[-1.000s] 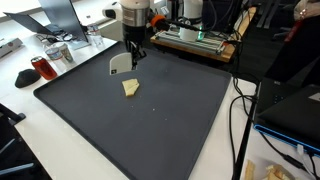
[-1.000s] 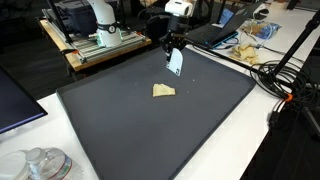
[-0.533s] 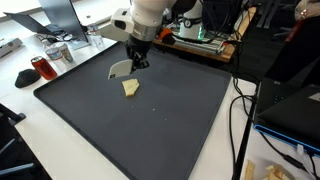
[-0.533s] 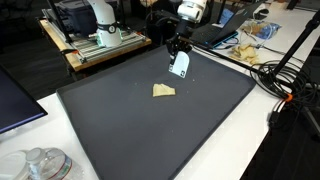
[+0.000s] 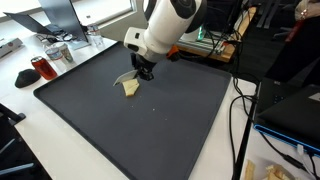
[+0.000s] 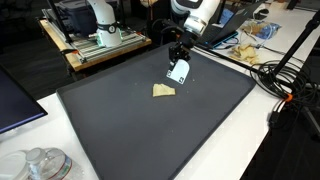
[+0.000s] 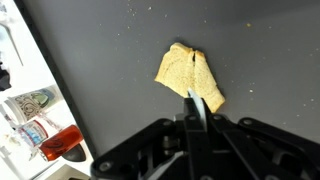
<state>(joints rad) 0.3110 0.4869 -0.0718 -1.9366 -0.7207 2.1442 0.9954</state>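
The hand [image 5: 142, 66] has come down over the black rubbery mat [image 5: 160, 130] on the white worktop [image 5: 40, 135], clenched on a thin, pale, flat scraper-like blade [image 6: 178, 71]. A second ago the blade hung higher. Now its lower edge sits just beside the crumpled yellow-tan scrap [image 5: 130, 88], which lies unmoved near the mat's middle.
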